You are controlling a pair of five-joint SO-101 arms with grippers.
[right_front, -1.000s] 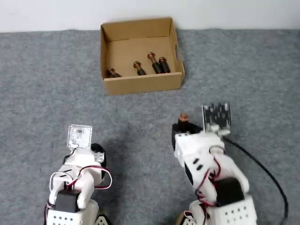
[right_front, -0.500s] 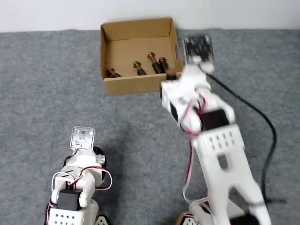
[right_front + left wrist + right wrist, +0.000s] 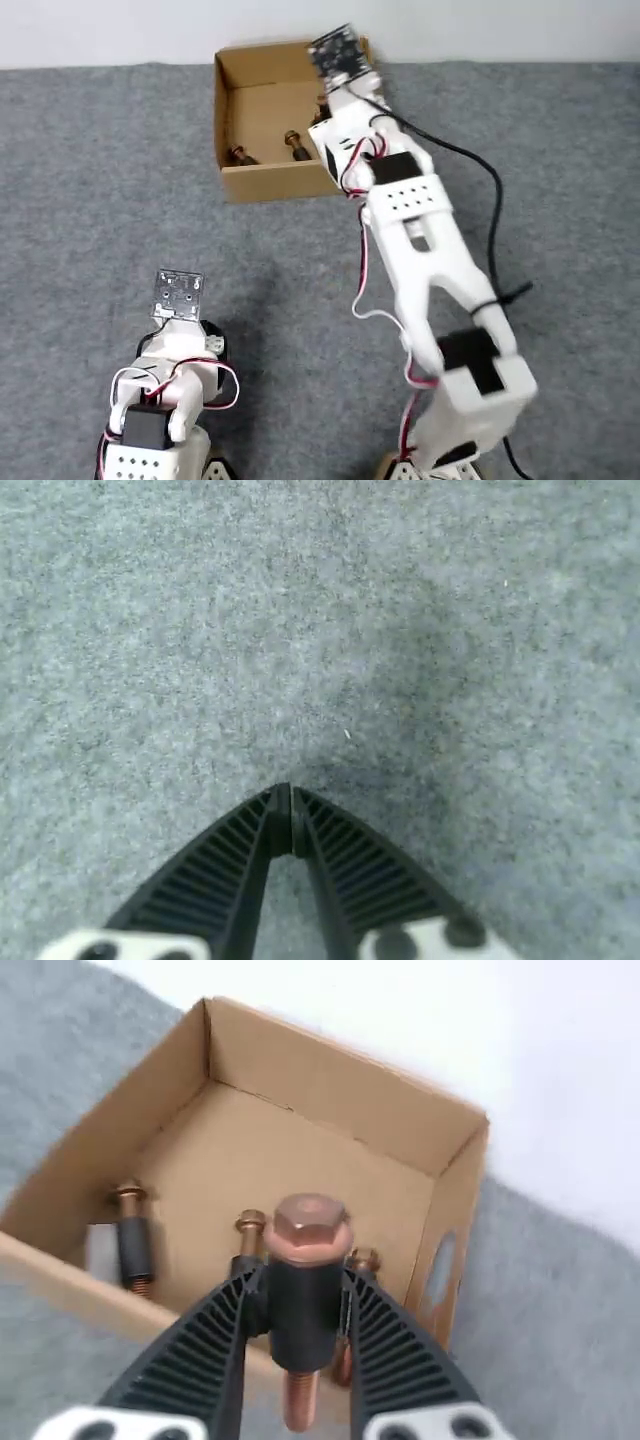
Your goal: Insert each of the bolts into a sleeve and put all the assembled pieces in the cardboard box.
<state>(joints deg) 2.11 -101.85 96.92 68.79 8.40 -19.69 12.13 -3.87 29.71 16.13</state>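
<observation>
The right tool (image 3: 300,1295) pinches a black cylindrical sleeve (image 3: 300,1315) from both sides, with a copper-coloured hex-head bolt (image 3: 311,1228) seated through it, head up and threaded end poking out below. Holding the piece upright by the sleeve probably keeps the bolt from sliding out on the way to the drop. The piece hangs at the near wall of the open brown cardboard box (image 3: 330,1090), apparently lined up for release inside. Finished bolt-and-sleeve pieces (image 3: 130,1245) already lie on the box floor.

The left tool (image 3: 290,815) is pressed together on nothing, low over the grey felt-covered desk (image 3: 300,630), well apart from the box; it looks parked out of the way.

In the high view the right arm (image 3: 410,215) stretches across the box's right half, covering its tool and whatever lies beneath, so the pieces inside cannot be counted with certainty. In the right wrist view the held sleeve partly masks two pieces behind it.
</observation>
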